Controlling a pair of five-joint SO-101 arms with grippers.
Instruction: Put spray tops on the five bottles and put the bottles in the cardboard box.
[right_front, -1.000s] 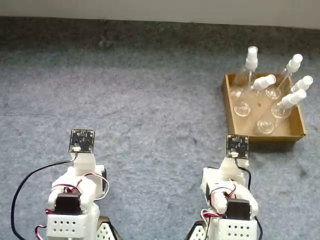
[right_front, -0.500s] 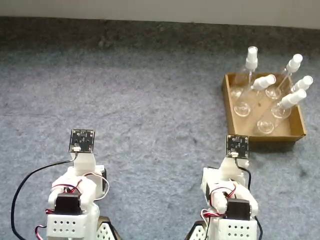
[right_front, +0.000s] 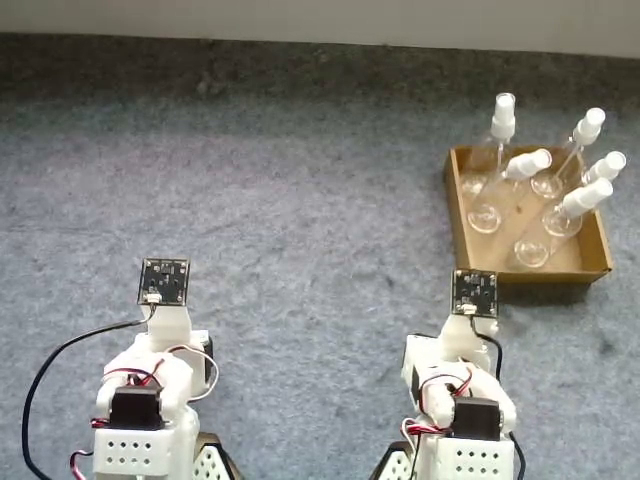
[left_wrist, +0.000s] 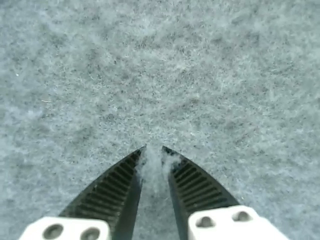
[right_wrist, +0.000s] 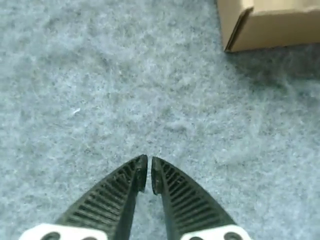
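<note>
5 capped btls (right_front: 484, 216) in box (right_front: 550, 273)

Grey-blue felt-like carpet (right_front: 300, 200) under and all around the left gripper (left_wrist: 153, 148) and the right gripper (right_wrist: 149, 159). Just ahead of both sets of tips we see fuzzy, mottled fibres, lighter and darker patches mixed. Far beyond the grippers we get a darker strip (right_front: 300, 60) of the same carpet, then a pale band (right_front: 300, 15) along the far edge. Wall or ledge, we can't tell. Light is soft and even across the surface.
</note>
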